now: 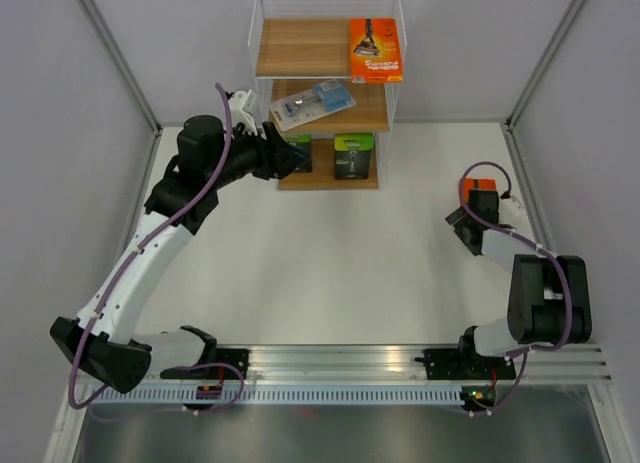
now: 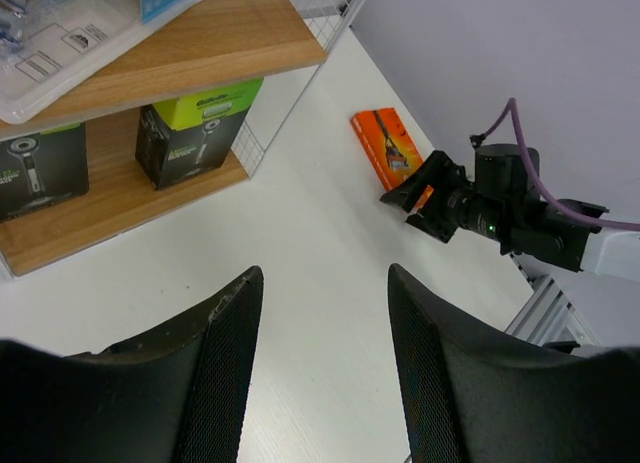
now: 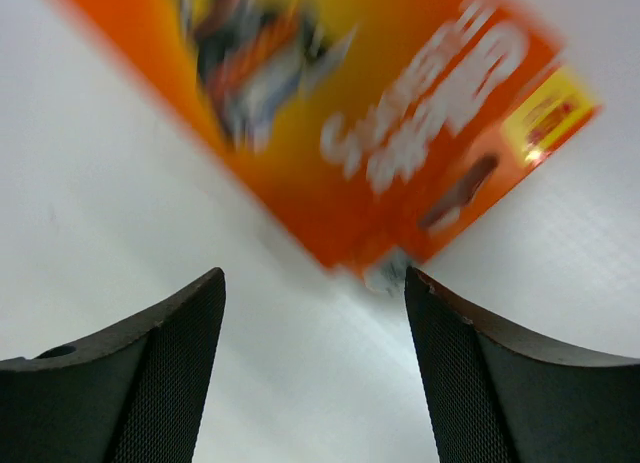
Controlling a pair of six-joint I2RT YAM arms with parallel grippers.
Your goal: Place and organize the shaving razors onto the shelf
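The shelf (image 1: 325, 78) stands at the far middle of the table. An orange razor pack (image 1: 376, 50) lies on its top board. On the middle board rests a clear-and-blue blister pack (image 1: 312, 104) (image 2: 60, 33). Two black packs with green ends (image 2: 195, 128) (image 2: 40, 168) stand on the bottom board. My left gripper (image 1: 290, 155) (image 2: 325, 278) hovers open and empty in front of the shelf's lower left. A second orange pack (image 1: 480, 188) (image 2: 395, 148) (image 3: 370, 113) lies flat on the table at the right. My right gripper (image 1: 468, 215) (image 3: 315, 278) is open just above it, the pack's corner near my right fingertip.
Grey walls close the table (image 1: 330, 263) in on the left, right and back, and the orange pack lies close to the right wall. A metal rail (image 1: 340, 368) with both arm bases runs along the near edge. The shelf's white wire frame (image 2: 300, 43) rises beside the boards.
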